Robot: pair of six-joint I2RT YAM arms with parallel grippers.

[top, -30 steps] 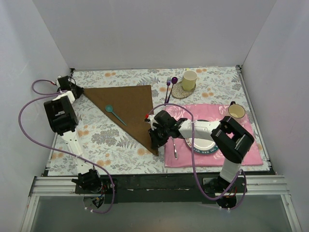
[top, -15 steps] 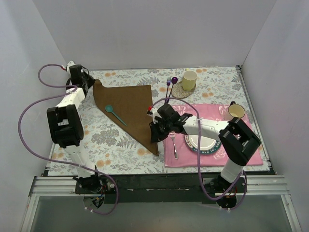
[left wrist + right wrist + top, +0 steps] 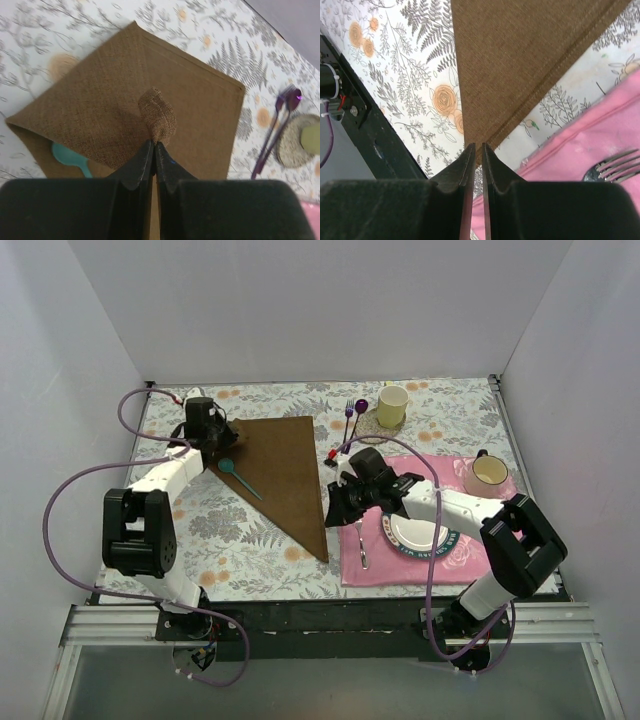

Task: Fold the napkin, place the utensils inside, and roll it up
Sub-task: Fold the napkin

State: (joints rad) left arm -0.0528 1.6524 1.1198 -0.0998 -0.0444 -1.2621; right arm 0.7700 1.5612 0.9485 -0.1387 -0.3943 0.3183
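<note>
White walls enclose my floral-patterned tabletop. The brown napkin, folded to a triangle, lies centre-left. My left tool pinches its far-left corner, folded inward; my right tool, nearly pressed together, hovers above its near point.

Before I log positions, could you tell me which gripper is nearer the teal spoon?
Left. The left gripper pinches the napkin just above the teal spoon; the right gripper sits across the napkin.

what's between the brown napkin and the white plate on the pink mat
In the top view, the right pincer hangs between the napkin and the plate, with a silver fork lying on the pink mat below it.
</note>
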